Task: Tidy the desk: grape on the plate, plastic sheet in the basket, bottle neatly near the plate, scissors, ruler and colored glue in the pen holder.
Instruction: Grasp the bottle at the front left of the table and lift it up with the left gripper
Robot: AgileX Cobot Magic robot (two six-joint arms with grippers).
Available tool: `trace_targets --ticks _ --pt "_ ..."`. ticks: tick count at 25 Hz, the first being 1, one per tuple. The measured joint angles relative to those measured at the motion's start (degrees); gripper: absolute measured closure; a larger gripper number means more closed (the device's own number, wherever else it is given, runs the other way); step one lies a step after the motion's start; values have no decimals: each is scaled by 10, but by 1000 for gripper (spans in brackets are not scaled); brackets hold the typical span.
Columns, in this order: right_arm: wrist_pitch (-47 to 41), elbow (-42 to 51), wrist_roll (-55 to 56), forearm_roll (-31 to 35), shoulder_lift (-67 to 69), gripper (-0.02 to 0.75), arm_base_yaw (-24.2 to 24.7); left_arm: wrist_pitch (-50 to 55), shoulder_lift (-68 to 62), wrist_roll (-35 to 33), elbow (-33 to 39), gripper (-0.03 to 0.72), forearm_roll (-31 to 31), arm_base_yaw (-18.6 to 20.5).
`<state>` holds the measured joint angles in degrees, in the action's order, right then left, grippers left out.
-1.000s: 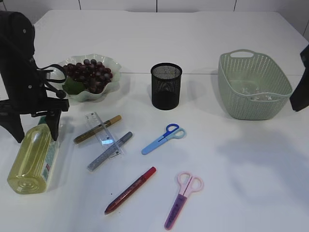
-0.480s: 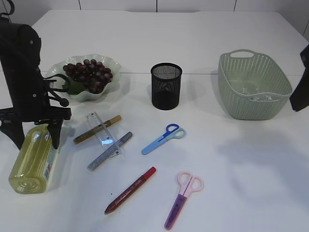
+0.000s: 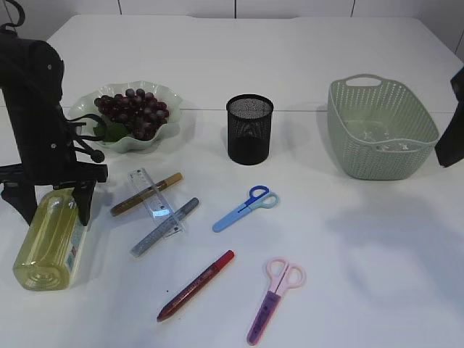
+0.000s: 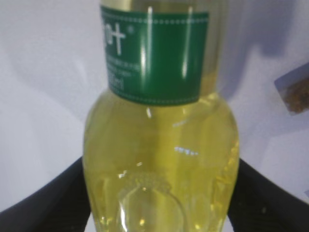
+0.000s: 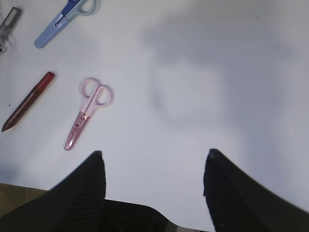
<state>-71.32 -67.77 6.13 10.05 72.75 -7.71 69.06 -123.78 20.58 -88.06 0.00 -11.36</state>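
The yellow bottle lies on its side at the left front and fills the left wrist view. My left gripper is open, and its fingers straddle the bottle's upper body close to its sides. The grapes lie on the plate. A clear ruler, gold glue, silver glue, red glue, blue scissors and pink scissors lie on the table. The black pen holder stands in the middle. My right gripper is open and empty above bare table.
The green basket stands at the back right with something clear inside. The right arm shows at the right edge. The right wrist view shows the pink scissors, red glue and blue scissors.
My left gripper has come down over the bottle, and the bottle has shifted slightly. The right arm has not moved.
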Motion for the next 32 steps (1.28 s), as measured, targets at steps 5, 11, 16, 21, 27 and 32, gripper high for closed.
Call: trace_targets --ticks 5,11,16,21,27,32 --pt "0 0 -1 0 0 235 0 -4 -1 0 0 102 0 0" --pt "0 0 -1 0 0 235 0 -9 -1 0 0 102 0 5" --pt "0 0 -1 0 0 235 0 -9 -1 0 0 120 0 7" --pt "0 0 -1 0 0 235 0 -10 -1 1 0 205 0 8" --pt "0 0 -1 0 0 235 0 -11 -1 1 -2 262 0 8" --pt "0 0 -1 0 0 235 0 -16 -1 -28 -2 272 0 8"
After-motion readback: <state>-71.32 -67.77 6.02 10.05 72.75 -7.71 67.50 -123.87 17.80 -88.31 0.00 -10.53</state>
